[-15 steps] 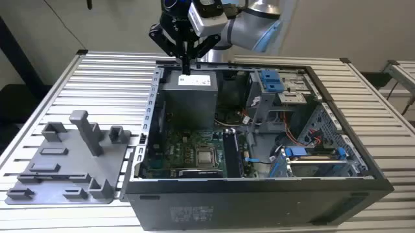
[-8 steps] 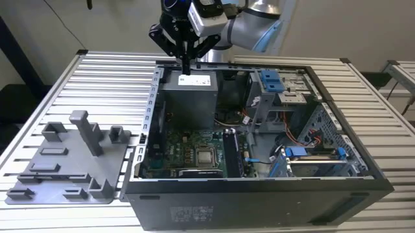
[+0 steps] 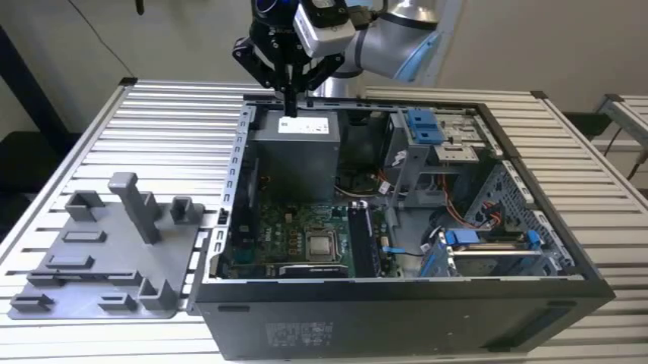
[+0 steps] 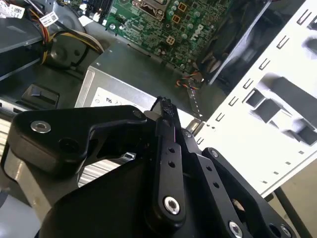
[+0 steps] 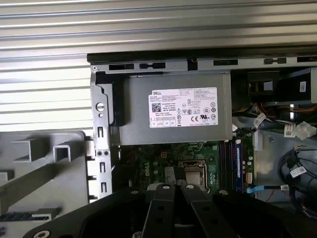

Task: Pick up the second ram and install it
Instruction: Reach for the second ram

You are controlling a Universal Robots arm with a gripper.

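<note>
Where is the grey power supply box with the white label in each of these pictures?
Exterior view: the power supply sits at the back of the open case, toward the exterior view's left, below the gripper.
Second wrist view: the power supply lies between the gripper and the green motherboard.
First wrist view: the power supply lies between the case's rim and the motherboard.
Shared landmark: the motherboard, bordering it in all three.

Second ram (image 3: 81, 274): long, narrow, dark stick, seen edge-on as a thin strip. Standing on its long edge in a slot of the grey holder tray (image 3: 111, 246) on the worktop, towards the exterior view's left of the open computer case (image 3: 405, 318). Chips not discernible.
</note>
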